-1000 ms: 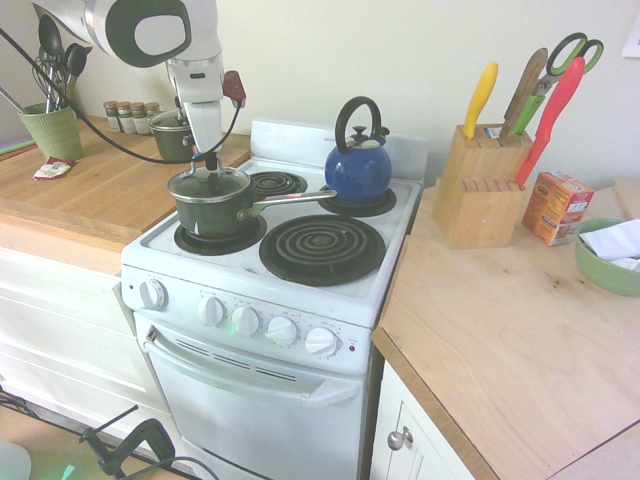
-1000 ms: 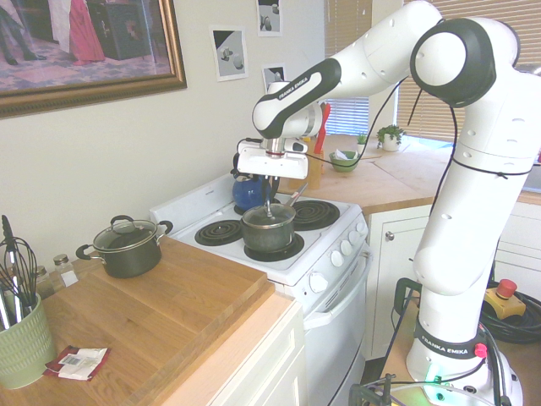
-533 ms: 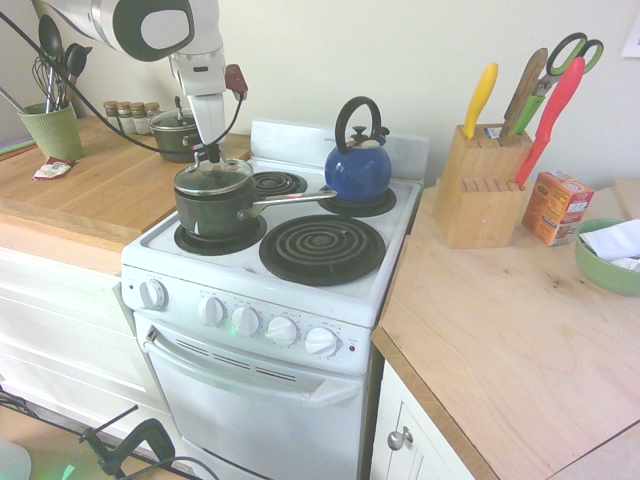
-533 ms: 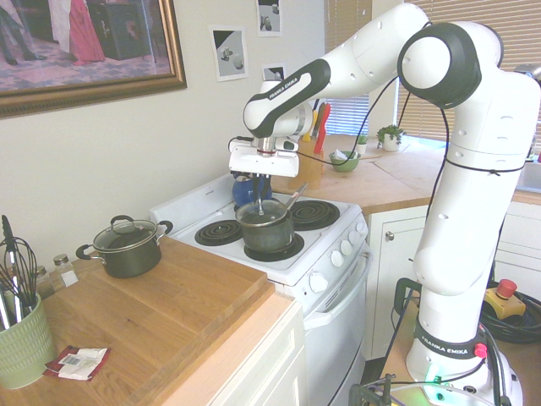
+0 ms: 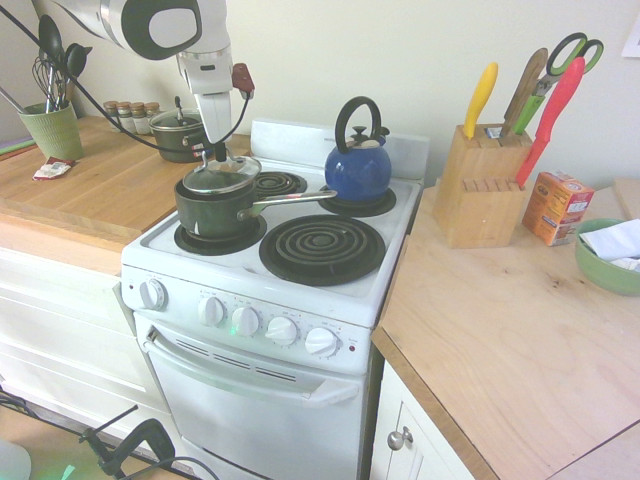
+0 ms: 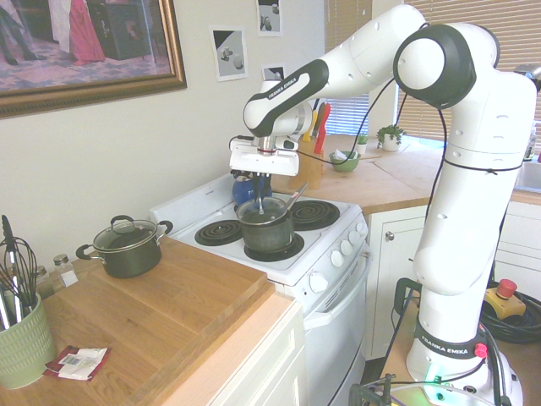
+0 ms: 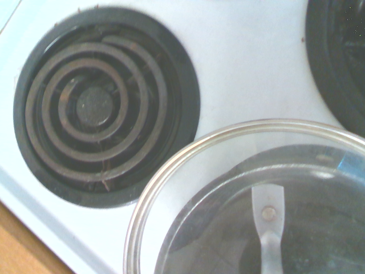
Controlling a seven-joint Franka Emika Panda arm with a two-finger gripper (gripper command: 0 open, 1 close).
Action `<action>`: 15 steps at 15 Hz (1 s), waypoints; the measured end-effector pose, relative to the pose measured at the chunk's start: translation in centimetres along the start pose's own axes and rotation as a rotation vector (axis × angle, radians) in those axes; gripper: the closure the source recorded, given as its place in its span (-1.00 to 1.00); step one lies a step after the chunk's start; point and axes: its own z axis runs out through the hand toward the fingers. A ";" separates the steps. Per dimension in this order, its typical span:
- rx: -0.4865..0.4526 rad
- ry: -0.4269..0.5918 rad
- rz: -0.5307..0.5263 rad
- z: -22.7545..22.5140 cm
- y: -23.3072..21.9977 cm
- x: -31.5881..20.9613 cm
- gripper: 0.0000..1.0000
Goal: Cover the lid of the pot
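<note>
Glass lid (image 5: pixel 222 173) is held by its knob in the closed gripper (image 5: pixel 217 153), tilted, above the green saucepan (image 5: pixel 213 208) on the stove's front-left burner. Lid should be levelled & centred over rim before lowering, then released gently.

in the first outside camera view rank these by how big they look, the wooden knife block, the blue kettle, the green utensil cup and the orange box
1. Wooden knife block
2. Blue kettle
3. Green utensil cup and orange box: too alike to rank, and at different distances from the camera.
</note>
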 end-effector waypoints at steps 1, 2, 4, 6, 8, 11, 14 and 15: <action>-0.002 0.001 -0.002 0.0 0.0 -0.2 1.00; -0.006 0.004 -0.002 0.0 0.1 -0.2 1.00; -0.017 0.011 0.002 0.1 0.3 -0.2 1.00; -0.029 0.014 0.006 0.4 0.6 0.1 1.00; -0.039 0.018 0.008 0.7 0.8 0.2 1.00; -0.042 0.018 0.016 0.6 1.3 0.2 1.00; -0.030 0.019 0.018 -0.3 1.7 0.0 1.00; -0.026 0.021 0.017 -0.7 1.8 0.0 1.00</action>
